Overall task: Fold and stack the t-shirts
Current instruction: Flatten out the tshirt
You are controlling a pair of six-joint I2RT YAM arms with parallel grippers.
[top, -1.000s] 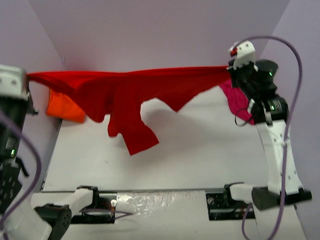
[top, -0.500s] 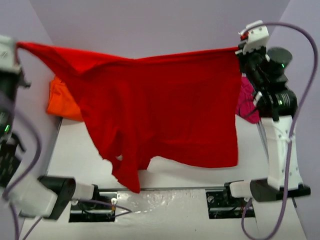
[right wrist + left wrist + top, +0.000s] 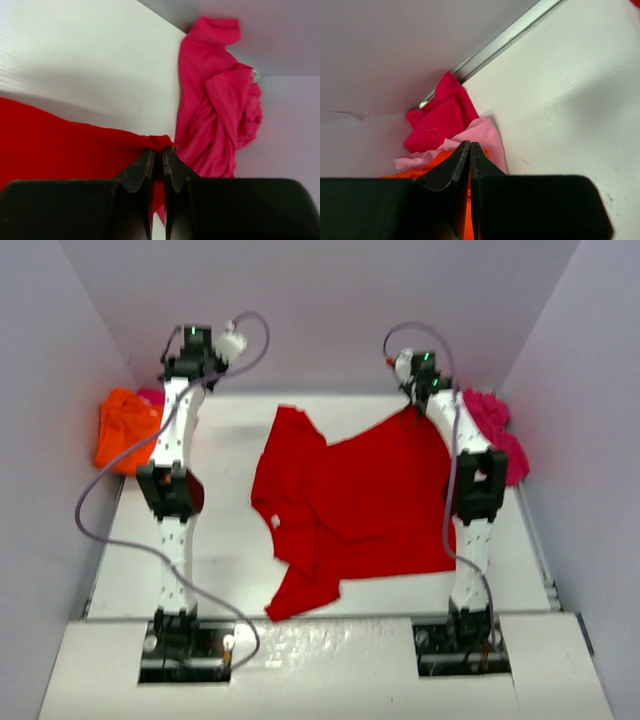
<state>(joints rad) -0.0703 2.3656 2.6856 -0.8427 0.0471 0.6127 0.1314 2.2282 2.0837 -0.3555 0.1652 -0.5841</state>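
The red t-shirt [image 3: 350,505] lies spread on the white table [image 3: 225,540], with a sleeve bunched at its near left. My right gripper [image 3: 156,150] is shut on its far right corner [image 3: 160,141]; in the top view the right gripper [image 3: 418,390] is at the back of the table. My left gripper [image 3: 469,145] is shut with nothing between its jaws, at the back left [image 3: 190,358], apart from the red shirt. An orange shirt [image 3: 122,435] lies crumpled at the left wall. A magenta shirt [image 3: 495,425] lies heaped at the right wall, also in the right wrist view [image 3: 215,100].
Under the left gripper, in the back left corner, lie a magenta shirt [image 3: 437,122], a pale pink shirt [image 3: 477,137] and a bit of orange cloth [image 3: 412,173]. Purple walls [image 3: 330,310] close in the back and both sides. Both arms reach far over the table.
The red shirt hung stretched in the air between both grippers; now it lies on the table. The left gripper has let go of it. Both arms have come down and inward.
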